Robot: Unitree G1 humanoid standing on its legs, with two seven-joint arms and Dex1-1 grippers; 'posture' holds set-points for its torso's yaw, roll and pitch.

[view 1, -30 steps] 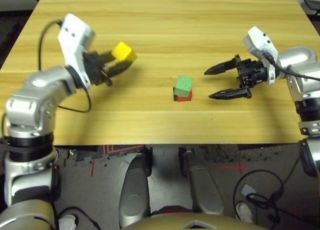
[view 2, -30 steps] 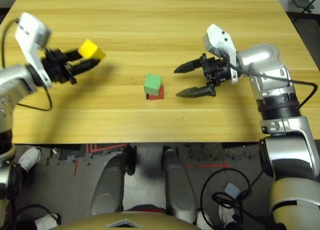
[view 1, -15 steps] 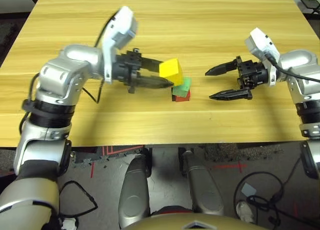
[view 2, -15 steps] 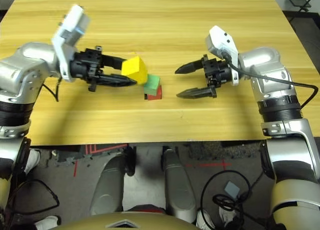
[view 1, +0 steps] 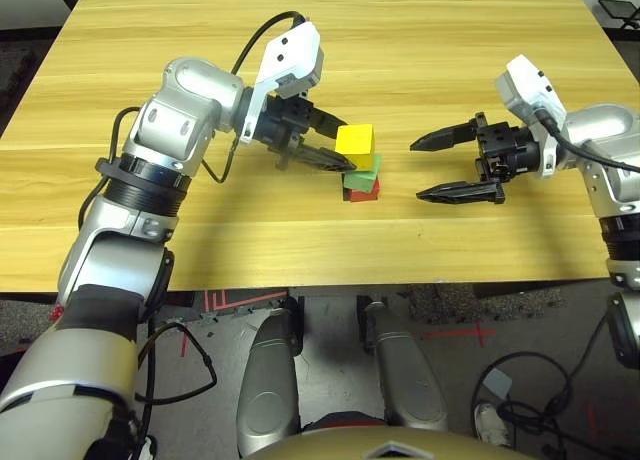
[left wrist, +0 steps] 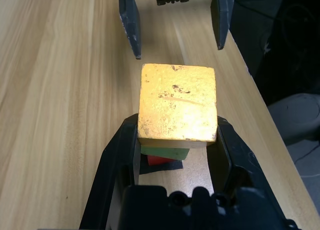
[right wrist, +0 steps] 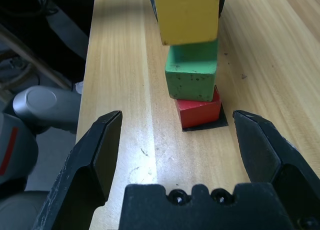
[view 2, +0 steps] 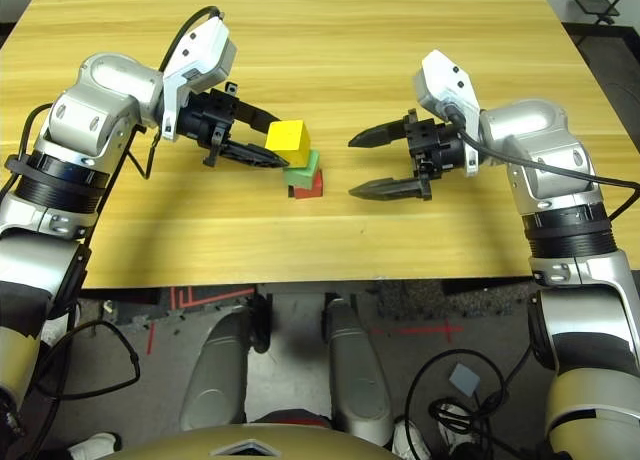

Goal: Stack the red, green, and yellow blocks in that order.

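Between the fingers of the left hand (view 1: 345,155), the yellow block (view 1: 355,139) was held just above the green block (view 1: 366,166) already on the red block (view 1: 364,188), leaving only its release, while the right hand (view 1: 434,167) waited wide open beside the stack.

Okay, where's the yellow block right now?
In the head views the yellow block is near the table's middle, held in the left gripper right over the green block, which sits on the red block.

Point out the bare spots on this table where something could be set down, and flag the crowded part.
Free: the table beyond both arms, and its near strip. Crowded: the middle, where the left end effector holds the yellow block over the green block, facing the open right end effector.
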